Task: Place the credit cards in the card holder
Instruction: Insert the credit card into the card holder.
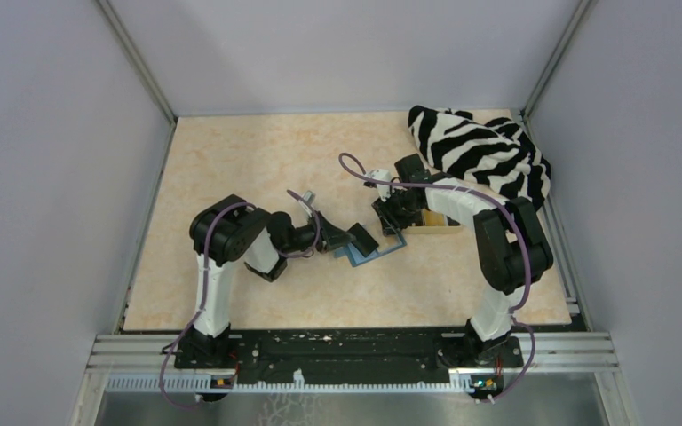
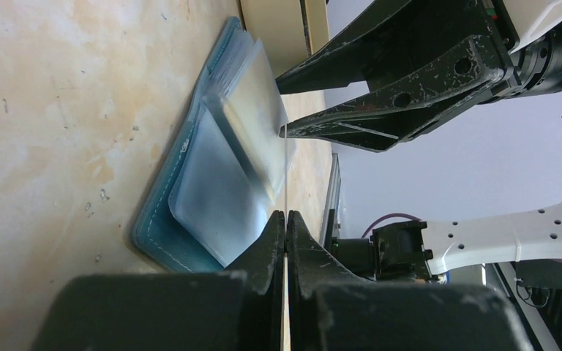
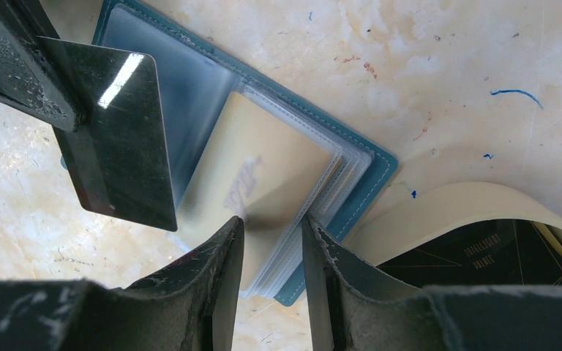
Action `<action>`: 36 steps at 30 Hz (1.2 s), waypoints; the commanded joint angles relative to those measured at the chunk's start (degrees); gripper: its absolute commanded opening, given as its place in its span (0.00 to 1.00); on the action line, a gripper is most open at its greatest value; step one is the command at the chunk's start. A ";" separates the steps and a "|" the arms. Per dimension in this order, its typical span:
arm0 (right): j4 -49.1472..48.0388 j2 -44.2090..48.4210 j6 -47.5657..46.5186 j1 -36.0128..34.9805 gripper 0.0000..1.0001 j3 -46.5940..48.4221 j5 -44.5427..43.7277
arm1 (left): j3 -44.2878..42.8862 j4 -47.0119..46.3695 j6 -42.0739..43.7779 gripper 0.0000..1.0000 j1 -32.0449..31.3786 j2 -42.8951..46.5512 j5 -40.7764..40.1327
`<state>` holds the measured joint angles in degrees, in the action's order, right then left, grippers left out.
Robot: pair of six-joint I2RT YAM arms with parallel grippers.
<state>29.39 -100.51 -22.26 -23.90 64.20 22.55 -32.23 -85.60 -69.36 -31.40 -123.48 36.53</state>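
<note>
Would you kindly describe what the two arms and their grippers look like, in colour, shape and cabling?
The left arm and right arm have white links and bulky black joint housings, with a purple cable looped along each. The left gripper and right gripper have black, wedge-shaped fingers, scuffed and speckled with pale chips.

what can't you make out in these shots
- Top external: the card holder lies half under the held credit card, and its pockets are too small to see.
- Left wrist: that card shows edge-on only, as a thin line, so its face is hidden.
- Right wrist: the tan tray is cut off by the frame's edge and the right fingers, so the black cards in it cannot be counted.
</note>
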 commanded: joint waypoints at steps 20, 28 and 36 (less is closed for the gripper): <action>0.32 0.36 0.21 -0.62 0.36 2.03 -1.43 | 1.31 0.92 1.57 0.00 -0.39 0.00 -3.87; 0.44 0.40 0.21 -0.62 0.36 2.13 -1.37 | 0.85 4.39 2.54 0.00 -0.39 1.02 -3.78; 0.43 0.32 0.22 -0.62 0.36 2.08 -1.28 | -0.02 6.39 2.57 0.00 -0.38 1.05 -3.57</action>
<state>29.65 -100.51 -22.28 -23.90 64.25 22.50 -31.40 -80.53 -68.29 -31.51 -123.63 33.15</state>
